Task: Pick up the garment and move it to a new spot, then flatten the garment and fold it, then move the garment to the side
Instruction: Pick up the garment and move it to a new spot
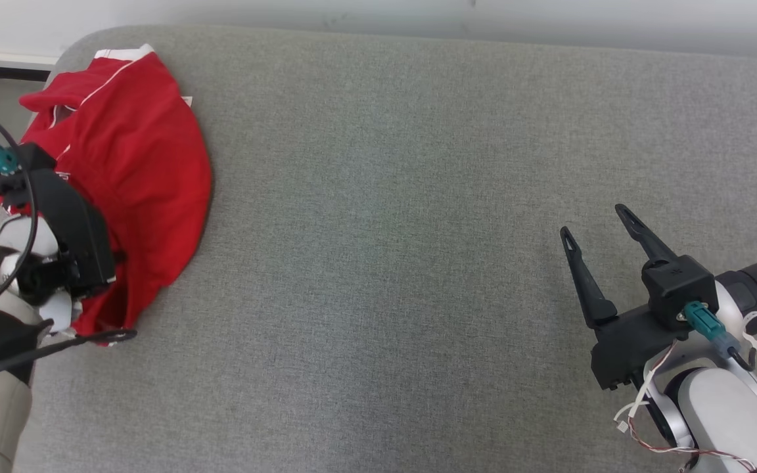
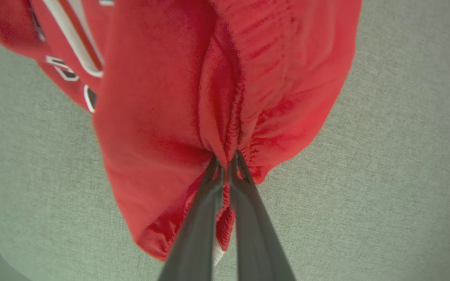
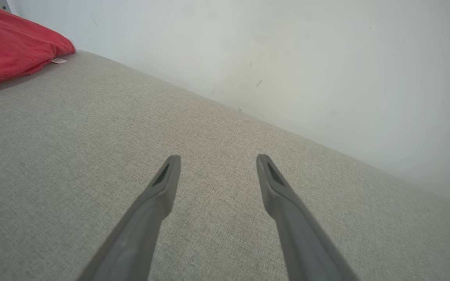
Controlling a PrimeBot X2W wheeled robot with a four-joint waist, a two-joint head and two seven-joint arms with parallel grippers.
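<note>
The left gripper (image 2: 227, 166) is pinching a gathered fold of the red garment (image 1: 135, 151), fingers pressed together on the cloth. The right gripper (image 1: 593, 220) is hovering with fingers spread wide, holding nothing, well apart from the garment. The garment is lying at the far left corner of the grey surface (image 1: 418, 230). A small white tag (image 3: 59, 61) and white-outlined print (image 2: 66, 72) are showing, neither legible.

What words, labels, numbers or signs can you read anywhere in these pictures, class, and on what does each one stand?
Nothing here can be read as a full text.
The white-outlined print on the red garment: broken up by folds, unreadable.
The small white tag at the garment's edge: too small to read.
The grey padded surface and the wall: no writing to be seen.
</note>
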